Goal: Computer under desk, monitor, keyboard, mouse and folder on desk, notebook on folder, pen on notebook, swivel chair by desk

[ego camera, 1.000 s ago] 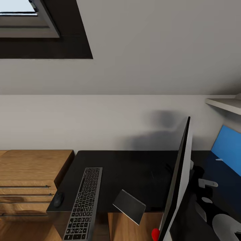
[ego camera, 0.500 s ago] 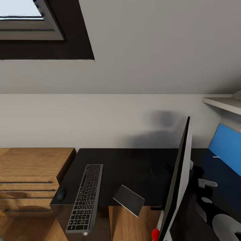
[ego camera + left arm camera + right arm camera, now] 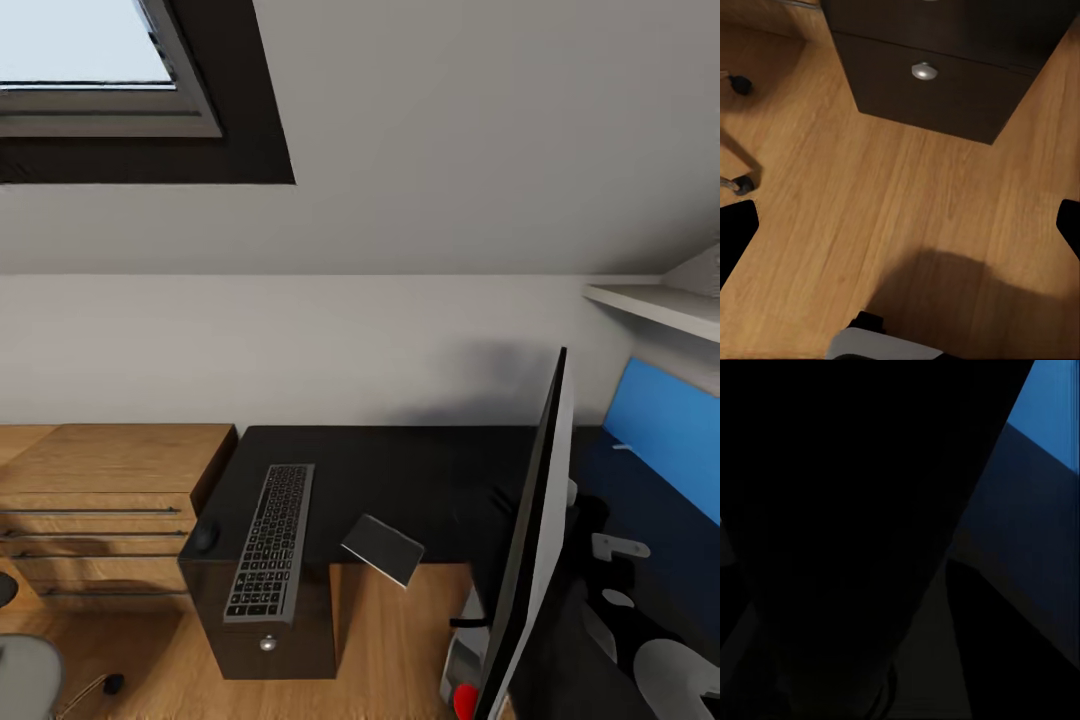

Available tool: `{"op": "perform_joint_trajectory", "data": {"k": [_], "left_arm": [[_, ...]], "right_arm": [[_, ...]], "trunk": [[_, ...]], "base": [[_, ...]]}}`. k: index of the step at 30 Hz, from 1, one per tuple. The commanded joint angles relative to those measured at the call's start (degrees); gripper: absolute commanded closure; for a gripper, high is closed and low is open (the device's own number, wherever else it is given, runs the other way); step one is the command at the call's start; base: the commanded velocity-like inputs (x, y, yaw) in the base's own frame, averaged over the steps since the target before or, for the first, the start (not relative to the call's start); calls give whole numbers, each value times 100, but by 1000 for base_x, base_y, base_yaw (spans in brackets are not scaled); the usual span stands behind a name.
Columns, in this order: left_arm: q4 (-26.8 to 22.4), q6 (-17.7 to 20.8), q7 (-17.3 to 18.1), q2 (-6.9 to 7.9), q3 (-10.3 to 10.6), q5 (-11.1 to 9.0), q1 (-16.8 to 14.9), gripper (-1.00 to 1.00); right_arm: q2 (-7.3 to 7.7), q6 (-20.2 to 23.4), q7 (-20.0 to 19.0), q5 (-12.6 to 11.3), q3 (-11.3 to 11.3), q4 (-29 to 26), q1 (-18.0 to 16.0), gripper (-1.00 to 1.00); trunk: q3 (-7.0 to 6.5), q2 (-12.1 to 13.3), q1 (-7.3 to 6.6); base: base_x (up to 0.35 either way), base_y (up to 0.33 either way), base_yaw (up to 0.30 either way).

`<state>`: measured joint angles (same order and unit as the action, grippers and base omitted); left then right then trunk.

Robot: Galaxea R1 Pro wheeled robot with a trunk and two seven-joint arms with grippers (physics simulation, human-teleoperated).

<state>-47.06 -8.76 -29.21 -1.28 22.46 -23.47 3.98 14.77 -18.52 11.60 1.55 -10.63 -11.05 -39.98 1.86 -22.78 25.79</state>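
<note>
The keyboard (image 3: 268, 541) and mouse (image 3: 205, 537) are seen lying on the black matte table (image 3: 400, 480), above its dark drawer unit. The thin flat monitor (image 3: 530, 540) is seen edge-on and appears to be carried near the table's right edge. Folder, notebook and pen steps are judged outstanding. The left claw (image 3: 900, 225) is spread wide and empty; the right claw's state cannot be told.

The head view looks forward and down from above onto the dark tabletop (image 3: 420, 480) and the wall behind. The left wrist view faces down, close over the wooden floor (image 3: 870, 225), sharing the drawer unit (image 3: 275, 645) with the head view. The right wrist view sits very near something dark.
</note>
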Motion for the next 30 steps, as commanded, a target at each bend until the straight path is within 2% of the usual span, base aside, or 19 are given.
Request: {"op": "perform_joint_trajectory", "data": {"k": [1, 20, 30], "left_arm": [[-5, -38, -23, 4, 21, -61, -2, -100], [-5, -38, -23, 3, 21, -61, -2, -100], [-5, -38, -23, 2, 20, -61, -2, -100]], "right_arm": [[-1, -25, 9, 30, -27, -3, -10, 100], [-1, -29, 9, 30, -27, -3, -10, 100], [-1, -29, 8, 30, -27, -3, -10, 100]], "trunk": [[11, -14, 0], [11, -14, 0], [11, -14, 0]], "base": [[-334, 54, 0], [-334, 85, 0], [-334, 16, 0]]}}
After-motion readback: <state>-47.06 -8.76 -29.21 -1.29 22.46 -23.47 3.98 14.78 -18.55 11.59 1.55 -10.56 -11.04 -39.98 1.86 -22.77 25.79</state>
